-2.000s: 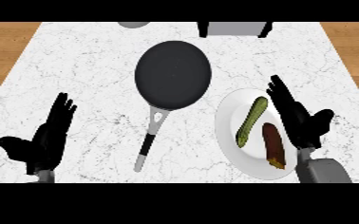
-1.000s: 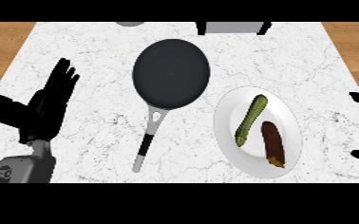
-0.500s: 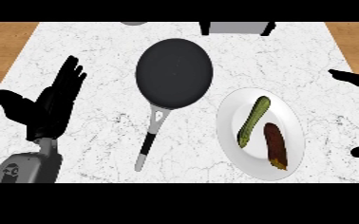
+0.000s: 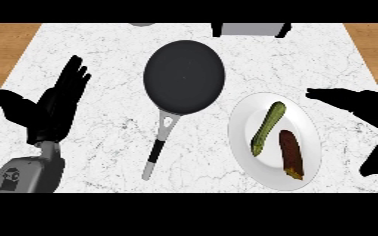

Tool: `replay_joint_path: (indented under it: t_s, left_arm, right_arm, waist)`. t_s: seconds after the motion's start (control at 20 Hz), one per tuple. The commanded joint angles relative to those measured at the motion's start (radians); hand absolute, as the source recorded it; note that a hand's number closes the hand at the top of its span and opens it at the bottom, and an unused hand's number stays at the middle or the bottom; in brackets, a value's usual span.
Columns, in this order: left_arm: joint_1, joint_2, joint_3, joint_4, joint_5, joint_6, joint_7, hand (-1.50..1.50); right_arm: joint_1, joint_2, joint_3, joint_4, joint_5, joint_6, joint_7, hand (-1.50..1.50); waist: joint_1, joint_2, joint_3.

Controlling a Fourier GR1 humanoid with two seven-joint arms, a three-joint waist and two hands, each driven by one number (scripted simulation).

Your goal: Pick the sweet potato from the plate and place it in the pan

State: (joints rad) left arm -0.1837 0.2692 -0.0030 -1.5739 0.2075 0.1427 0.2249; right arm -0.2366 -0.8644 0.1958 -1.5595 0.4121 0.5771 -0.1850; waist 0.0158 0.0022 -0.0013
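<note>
The right hand [image 4: 353,102], fingers apart, has returned beside the plate [image 4: 247,135]; the sweet potato [image 4: 290,154] is still ungrasped. The left hand [image 4: 55,107] rests open.

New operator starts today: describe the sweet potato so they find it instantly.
Start at the black pan mid-counter, then move right and nearer to the white plate. The sweet potato is the dark reddish-brown piece on its right side; its neighbour, the zucchini, is green.
</note>
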Motion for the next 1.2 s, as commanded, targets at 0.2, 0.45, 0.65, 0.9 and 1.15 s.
replay_joint_path:
  t_s: [0.2,0.45,0.65,0.9,1.15]
  left_arm:
    - [0.019,0.000,0.034,-0.036,0.013,-0.022,0.037,0.00]
    - [0.028,-0.041,-0.004,-0.027,-0.049,0.015,-0.003,0.00]
    - [0.006,-0.020,0.034,-0.007,-0.039,-0.008,0.009,0.00]
    - [0.032,-0.032,0.059,-0.015,-0.034,-0.047,-0.016,0.00]
    - [0.022,-0.057,0.045,0.007,-0.072,-0.033,-0.024,0.00]
  right_arm:
    - [0.006,0.018,0.077,-0.067,0.122,0.141,0.043,-1.50]
    - [0.041,0.013,0.117,-0.240,0.229,0.148,0.153,-1.50]
    - [0.099,0.028,0.123,-0.300,0.324,0.120,0.172,-1.50]
    - [0.085,0.150,0.093,-0.298,0.360,0.166,0.195,-1.50]
    - [0.080,0.252,0.181,-0.249,0.467,0.153,0.246,-1.50]
  waist:
    - [-0.014,-0.003,0.001]
    - [-0.019,-0.005,0.001]
    - [-0.021,-0.004,0.001]
    - [-0.017,-0.003,0.001]
    - [-0.016,-0.002,0.001]
